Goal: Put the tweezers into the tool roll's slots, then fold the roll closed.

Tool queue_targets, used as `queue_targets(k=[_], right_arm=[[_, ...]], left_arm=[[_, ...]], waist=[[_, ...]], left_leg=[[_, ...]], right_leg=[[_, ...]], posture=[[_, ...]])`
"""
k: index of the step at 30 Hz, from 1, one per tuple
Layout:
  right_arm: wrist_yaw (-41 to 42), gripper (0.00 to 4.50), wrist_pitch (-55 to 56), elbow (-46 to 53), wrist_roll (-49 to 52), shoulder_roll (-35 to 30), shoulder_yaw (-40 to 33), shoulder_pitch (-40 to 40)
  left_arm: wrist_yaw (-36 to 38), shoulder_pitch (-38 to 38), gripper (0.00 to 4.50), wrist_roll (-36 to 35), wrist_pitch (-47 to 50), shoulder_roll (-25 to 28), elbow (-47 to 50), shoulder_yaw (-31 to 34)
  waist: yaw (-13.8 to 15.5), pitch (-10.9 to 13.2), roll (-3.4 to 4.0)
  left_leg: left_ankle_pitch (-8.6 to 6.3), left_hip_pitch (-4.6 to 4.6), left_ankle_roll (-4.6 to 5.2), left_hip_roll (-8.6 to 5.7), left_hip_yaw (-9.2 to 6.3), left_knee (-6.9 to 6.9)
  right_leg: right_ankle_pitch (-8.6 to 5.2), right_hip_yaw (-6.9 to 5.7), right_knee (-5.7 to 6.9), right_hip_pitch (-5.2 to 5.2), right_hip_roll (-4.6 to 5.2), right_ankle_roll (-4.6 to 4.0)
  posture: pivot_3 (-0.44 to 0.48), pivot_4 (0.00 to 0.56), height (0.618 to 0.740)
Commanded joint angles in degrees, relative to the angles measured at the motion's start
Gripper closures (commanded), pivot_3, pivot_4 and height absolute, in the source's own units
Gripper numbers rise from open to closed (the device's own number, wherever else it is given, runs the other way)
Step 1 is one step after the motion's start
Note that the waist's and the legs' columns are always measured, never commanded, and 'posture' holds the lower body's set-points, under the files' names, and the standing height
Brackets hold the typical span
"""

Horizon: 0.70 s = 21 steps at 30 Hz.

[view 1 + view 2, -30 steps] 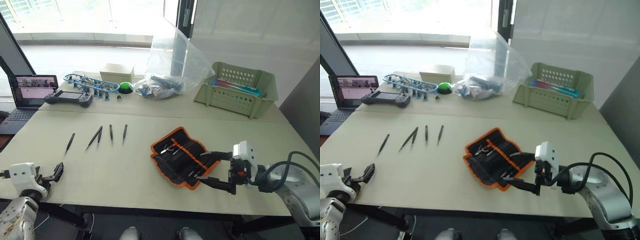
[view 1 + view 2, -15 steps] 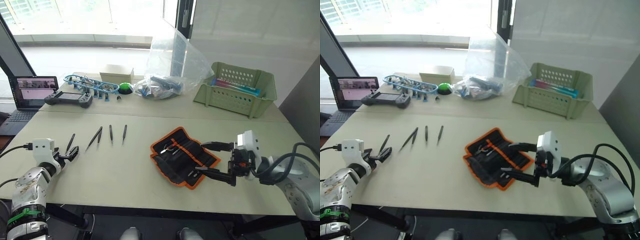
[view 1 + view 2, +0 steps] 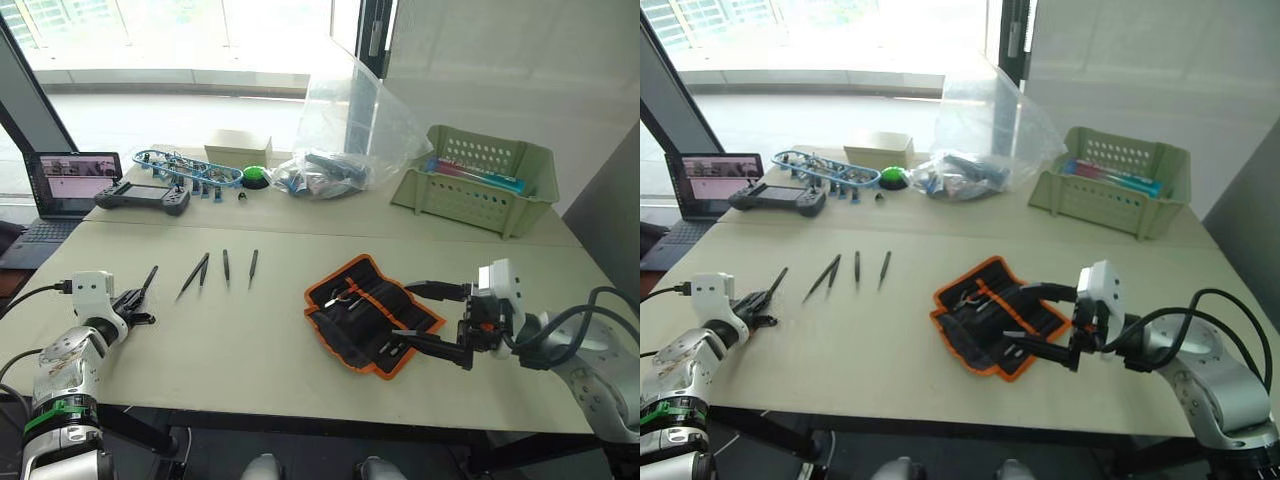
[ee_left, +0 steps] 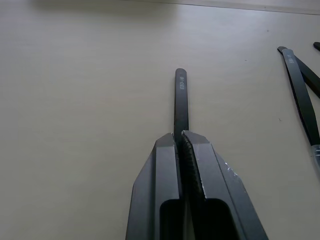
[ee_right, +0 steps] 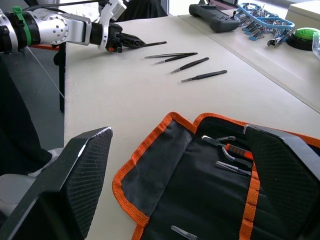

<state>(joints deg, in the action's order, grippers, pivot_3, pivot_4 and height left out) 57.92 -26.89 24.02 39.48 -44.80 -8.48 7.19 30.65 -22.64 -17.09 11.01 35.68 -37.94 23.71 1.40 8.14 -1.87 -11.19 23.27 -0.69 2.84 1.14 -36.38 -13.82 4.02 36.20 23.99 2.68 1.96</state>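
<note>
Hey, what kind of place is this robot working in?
Probably a robotics lab or workshop: a work table by big windows, with a laptop, a handheld controller and an open tool roll.

Tweezer (image 4: 181, 100) held in left fingers (image 4: 167, 165) bore small engraved marking near its blunt end, too tiny to read. No other text legible.

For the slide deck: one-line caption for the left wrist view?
Left pincer shut on one black tweezer lying on the table.

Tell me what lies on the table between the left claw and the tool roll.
In the left eye view, four loose tweezers lie between the left claw and the tool roll; otherwise bare table.
</note>
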Motion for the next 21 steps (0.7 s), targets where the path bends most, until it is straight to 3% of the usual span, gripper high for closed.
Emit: queue_targets(k=[1, 6, 11, 16, 17, 21], right_arm=[[-0.4, 0.0, 0.7, 1.1, 0.6, 0.0, -2.3, -0.2], [-1.1, 0.0, 1.5, 0.4, -0.3, 0.5, -2.4, -1.1], [-6.5, 0.0, 1.8, -1.6, -3.9, 2.5, -3.3, -3.2], [-12.7, 0.0, 2.2, -5.9, -9.4, 5.8, -1.5, -2.9], [-13.8, 0.55, 2.7, -7.0, -10.6, 6.8, -0.9, -2.3], [-14.8, 1.89, 4.9, -11.0, -13.0, 11.0, 2.0, 0.6]], left_arm=[[0.9, 0.8, 4.46, 1.1, 0.4, -1.5, -0.4, -2.7], [-1.3, 1.9, 4.46, 2.2, -1.6, -0.4, 5.3, -2.3], [-2.9, 8.4, 4.46, 0.2, 3.0, 1.1, 24.6, -0.7], [-0.7, 9.7, 4.46, -4.6, 15.2, 1.6, 43.0, -4.2], [0.1, 9.0, 4.5, -5.7, 17.8, 1.5, 45.4, -5.9], [3.5, 3.4, 4.5, -9.6, 26.2, -0.9, 50.1, -14.3]], waist=[[0.0, 0.0, 0.0], [-0.1, 0.0, -0.01], [-0.9, 0.1, -0.38], [-1.3, 0.2, -0.55], [-1.3, 0.2, -0.55], [-1.6, 0.2, -0.53]], left_leg=[[0.0, 0.0, 0.0, 0.0, 0.0, 0.0], [0.0, 0.03, 0.0, 0.01, -0.01, 0.0], [0.0, 0.17, 0.0, 0.1, 0.0, 0.0], [0.0, 0.22, 0.0, 0.12, 0.0, 0.0], [0.0, 0.2, 0.0, 0.11, 0.0, 0.0], [0.0, 0.14, 0.0, 0.09, 0.01, 0.0]], right_leg=[[0.0, 0.0, 0.0, 0.0, 0.0, 0.0], [0.0, 0.0, 0.0, 0.03, -0.01, 0.01], [0.14, 0.01, -0.02, 0.16, -0.04, -0.21], [0.22, 0.01, -0.02, 0.2, -0.06, -0.35], [0.21, 0.01, -0.03, 0.18, -0.06, -0.33], [0.02, 0.06, -0.01, 0.17, -0.13, 0.01]], posture=[[0.0, 0.15, 0.74], [0.0, 0.15, 0.74], [0.0, 0.15, 0.74], [0.0, 0.15, 0.74], [0.0, 0.15, 0.74], [0.0, 0.15, 0.74]])
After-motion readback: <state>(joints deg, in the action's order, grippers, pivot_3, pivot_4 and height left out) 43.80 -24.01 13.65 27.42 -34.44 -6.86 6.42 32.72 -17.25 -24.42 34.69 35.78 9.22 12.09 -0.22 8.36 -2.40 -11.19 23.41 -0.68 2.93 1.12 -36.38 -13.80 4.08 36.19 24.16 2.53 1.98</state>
